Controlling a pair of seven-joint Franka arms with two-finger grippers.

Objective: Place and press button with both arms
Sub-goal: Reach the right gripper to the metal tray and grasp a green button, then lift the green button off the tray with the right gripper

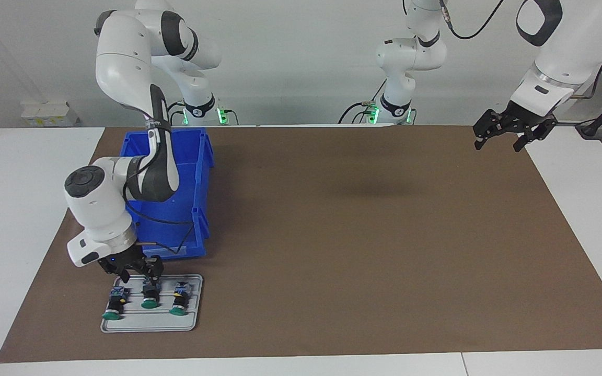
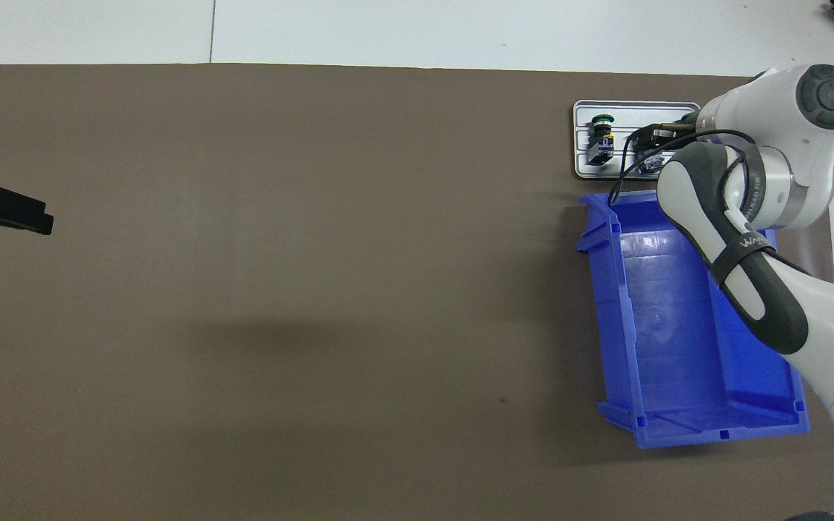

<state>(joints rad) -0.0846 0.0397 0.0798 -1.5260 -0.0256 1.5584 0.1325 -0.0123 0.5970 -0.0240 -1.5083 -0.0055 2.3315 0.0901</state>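
Three green-capped buttons lie side by side on a grey tray (image 1: pixel 149 324) (image 2: pixel 634 108) at the right arm's end of the table: one (image 1: pixel 114 305), a middle one (image 1: pixel 149 297), and one (image 1: pixel 180 302) (image 2: pixel 600 134) toward the left arm's end. My right gripper (image 1: pixel 138 275) (image 2: pixel 659 141) is low over the tray at the buttons' rear ends. Its fingers (image 1: pixel 154 269) stand apart, one over the middle button's back. The overhead view shows only one button whole; the arm hides the rest. My left gripper (image 1: pixel 502 137) (image 2: pixel 4 210) waits open in the air over the mat's edge.
A blue bin (image 1: pixel 191 172) (image 2: pixel 677 325) stands right beside the tray, nearer to the robots, under the right arm. A brown mat (image 1: pixel 332 235) (image 2: pixel 279 289) covers the table between the two arms.
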